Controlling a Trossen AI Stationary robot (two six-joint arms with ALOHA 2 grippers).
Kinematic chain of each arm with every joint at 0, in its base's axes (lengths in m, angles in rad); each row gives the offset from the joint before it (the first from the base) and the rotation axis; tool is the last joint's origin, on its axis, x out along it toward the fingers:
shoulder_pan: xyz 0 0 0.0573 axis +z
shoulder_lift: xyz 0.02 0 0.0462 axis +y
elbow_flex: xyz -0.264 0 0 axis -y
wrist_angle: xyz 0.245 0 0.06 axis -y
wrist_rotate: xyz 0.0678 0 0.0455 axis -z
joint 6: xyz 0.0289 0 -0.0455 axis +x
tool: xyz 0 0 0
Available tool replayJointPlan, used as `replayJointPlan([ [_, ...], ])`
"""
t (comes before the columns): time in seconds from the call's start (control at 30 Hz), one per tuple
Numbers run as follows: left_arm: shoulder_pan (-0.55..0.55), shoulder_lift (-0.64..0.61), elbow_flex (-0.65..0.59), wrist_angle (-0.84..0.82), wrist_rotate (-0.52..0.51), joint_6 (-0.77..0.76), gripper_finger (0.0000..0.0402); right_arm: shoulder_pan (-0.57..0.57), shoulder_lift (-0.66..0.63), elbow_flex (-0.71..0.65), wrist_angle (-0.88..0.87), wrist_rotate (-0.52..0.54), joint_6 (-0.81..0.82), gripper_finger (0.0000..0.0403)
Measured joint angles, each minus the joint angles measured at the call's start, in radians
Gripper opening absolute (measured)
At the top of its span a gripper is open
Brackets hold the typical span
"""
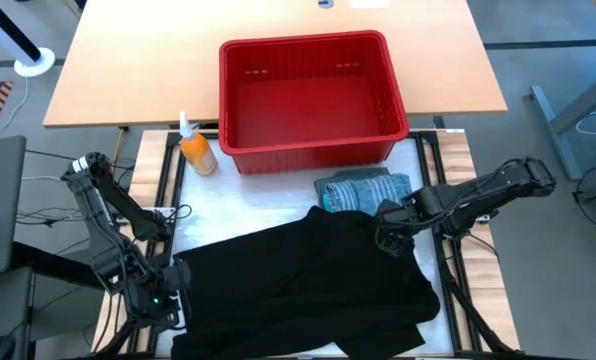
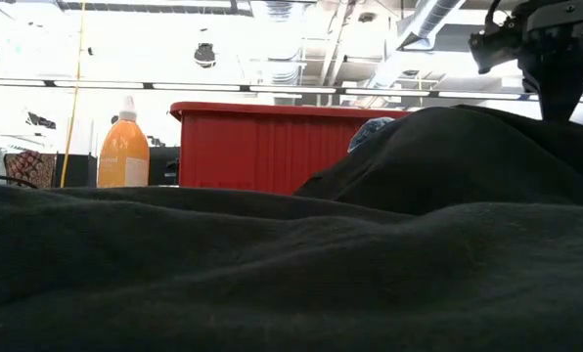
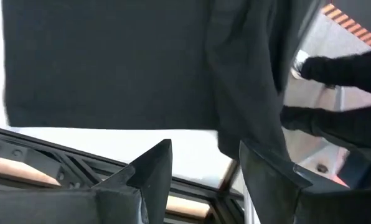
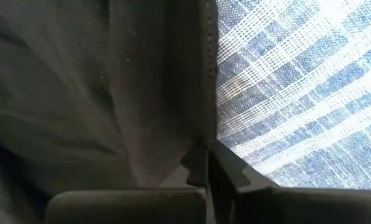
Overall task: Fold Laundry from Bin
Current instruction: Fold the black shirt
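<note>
Black garment spread across the table's front, its upper right edge pinched in the closed right gripper beside the folded striped shirt before the red bin; left gripper, fingers apart, at its left edge.

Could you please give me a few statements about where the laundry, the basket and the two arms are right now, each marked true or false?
1. The red slotted plastic basket is full of clothes. False: no clothes show inside it.
2. The large black garment lies spread on the table in front of the basket. True.
3. The right gripper has its jaws shut at the black garment's edge. True.
4. The blue-grey striped folded shirt lies on top of the black garment. False: it lies between the basket and the garment.
5. The orange bottle stands right of the basket. False: it stands left of it.
</note>
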Motion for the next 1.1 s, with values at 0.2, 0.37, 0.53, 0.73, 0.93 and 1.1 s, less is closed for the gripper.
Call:
replayJointPlan([
  [0.2,0.000,0.000,0.000,-0.045,-0.139,-0.082,0.0176,0.006,-0.042,0.107,-0.085,0.013,-0.017,0.0020],
  [0.37,0.015,-0.001,-0.039,-0.052,-0.232,-0.386,0.0176,0.005,-0.116,0.152,-0.126,0.059,0.027,0.0023],
  [0.53,0.010,-0.001,-0.209,0.042,-0.095,-0.639,0.0176,0.006,-0.150,0.152,-0.128,0.064,0.051,0.0024],
  [0.73,-0.014,0.000,-0.385,0.219,-0.046,-0.746,0.0176,0.006,-0.142,0.152,-0.129,0.064,0.045,0.0025],
  [0.93,-0.005,0.001,-0.478,0.312,0.013,-0.729,0.0176,0.006,-0.137,0.152,-0.130,0.062,0.039,0.0025],
  [1.1,-0.001,0.002,-0.547,0.399,0.098,-0.710,0.0176,0.006,-0.137,0.152,-0.129,0.039,0.039,0.0026],
])
